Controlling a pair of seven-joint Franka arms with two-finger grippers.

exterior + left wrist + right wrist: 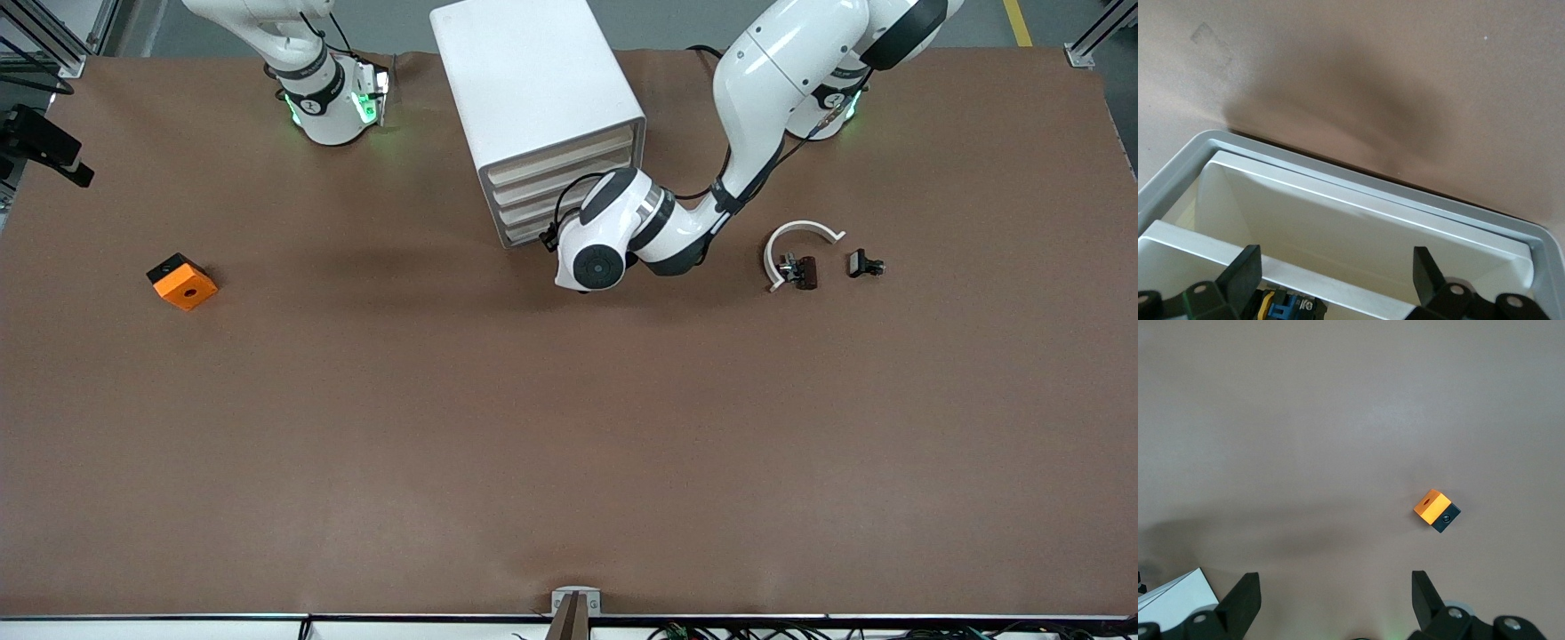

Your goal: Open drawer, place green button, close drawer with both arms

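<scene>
The white drawer cabinet (542,107) stands between the arms' bases, its drawer fronts (569,191) all shut. My left arm's wrist (597,258) hangs just in front of them and hides its hand there. In the left wrist view the left gripper (1336,277) is open, close against the cabinet's white ledges (1358,200), holding nothing. A tiny dark part lies on the table inside a white arc piece (800,233), toward the left arm's end. My right gripper (1336,597) is open over bare table, with its arm waiting near its base.
An orange block (182,281) with a round hole lies toward the right arm's end; it also shows as the orange block (1436,509) in the right wrist view. A small black clip (864,264) lies beside the arc. A blue and yellow part (1281,308) shows under a cabinet ledge.
</scene>
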